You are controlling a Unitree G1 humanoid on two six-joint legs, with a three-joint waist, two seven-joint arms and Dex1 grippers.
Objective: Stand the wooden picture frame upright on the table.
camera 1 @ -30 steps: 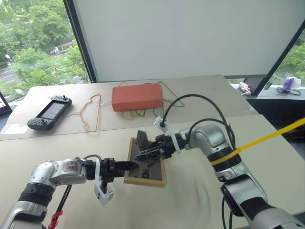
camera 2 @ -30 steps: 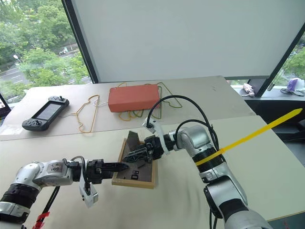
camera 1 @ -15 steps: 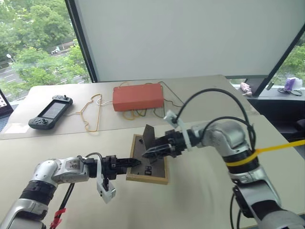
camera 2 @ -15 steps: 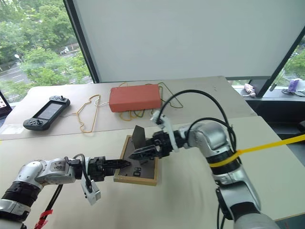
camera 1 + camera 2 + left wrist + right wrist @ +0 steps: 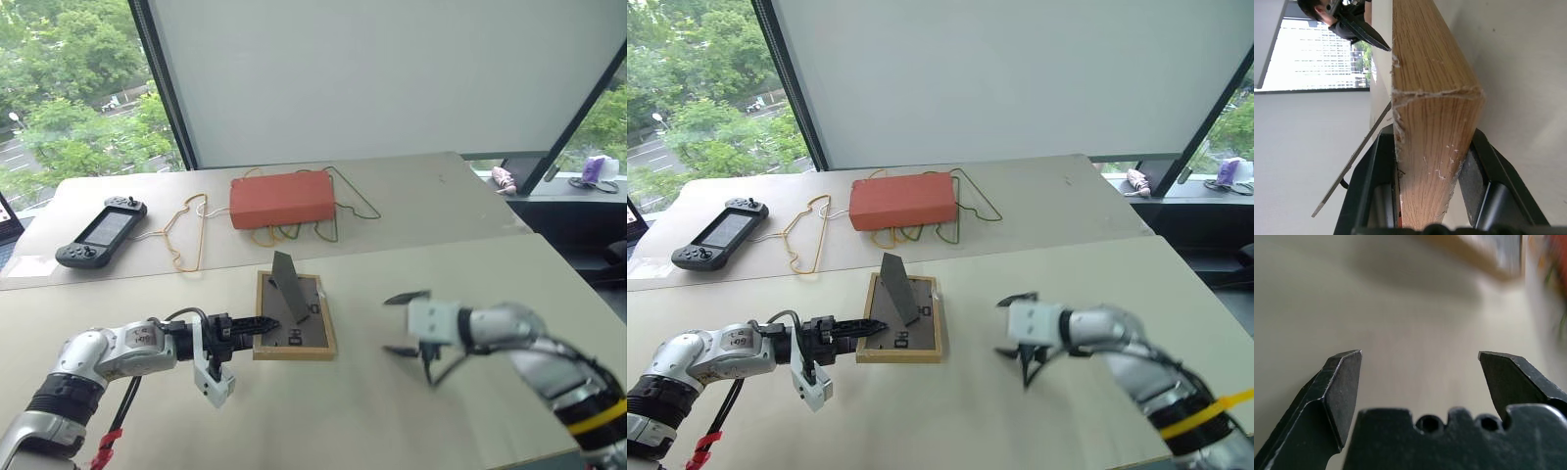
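Observation:
The wooden picture frame (image 5: 297,323) is held face down above the table (image 5: 392,421), its dark back up. Its fold-out stand (image 5: 288,285) sticks up from the back. My left gripper (image 5: 268,321) is shut on the frame's left edge. In the left wrist view the light wood edge (image 5: 1430,122) sits clamped between the two black fingers (image 5: 1371,186). My right gripper (image 5: 398,324) hovers to the right of the frame, apart from it and open with nothing in it. In its wrist view the fingertips (image 5: 1344,377) stand wide over bare tabletop.
An orange-red flat box (image 5: 282,199) rests on the far table with wire hangers (image 5: 186,230) beside it and under it. A black handheld game console (image 5: 102,230) lies at the far left. The table's right edge (image 5: 578,284) drops off near the window.
My right gripper has let go of the stand, pulled away to the right and lower, and rolled over. The stand stays folded out. My left gripper has kept its hold.

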